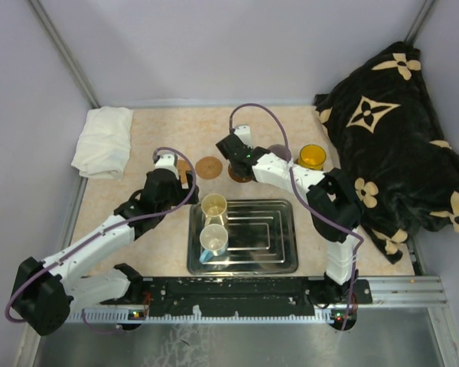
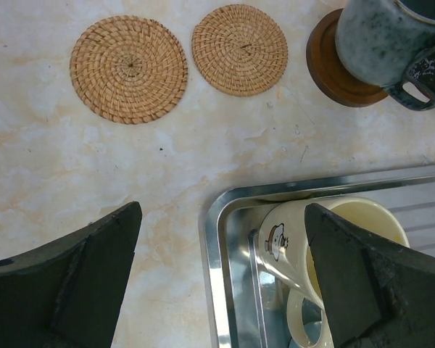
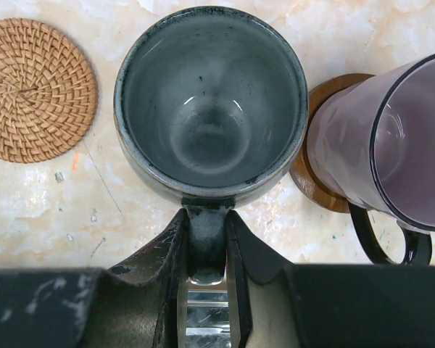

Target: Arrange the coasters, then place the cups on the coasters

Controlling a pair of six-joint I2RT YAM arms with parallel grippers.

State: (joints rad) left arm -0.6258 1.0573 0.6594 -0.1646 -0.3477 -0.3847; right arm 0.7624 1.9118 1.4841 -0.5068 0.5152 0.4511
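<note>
The right claw (image 3: pixel 206 235) is pressed shut on the handle of the grey cup (image 3: pixel 210 101). This cup is held upright over a dark wooden coaster (image 2: pixel 325 69); whether it rests on it cannot be told. Just beside it, the purple cup (image 3: pixel 391 145) is set on another wooden coaster (image 3: pixel 312 192). To the left, a first woven coaster (image 2: pixel 128 69) and a second woven coaster (image 2: pixel 239 49) are laid bare on the desk (image 2: pixel 94 167), near each other but apart. The left claw (image 2: pixel 222 217) is spread wide with nothing between its fingers, and is held above the corner of the metal tray (image 2: pixel 216 239). The cream-yellow cup (image 2: pixel 326 232) and the white cup (image 1: pixel 214 241) are seen standing in that tray. The orange-yellow cup (image 1: pixel 312 157) is placed further right, near the black blanket (image 1: pixel 390 153).
</note>
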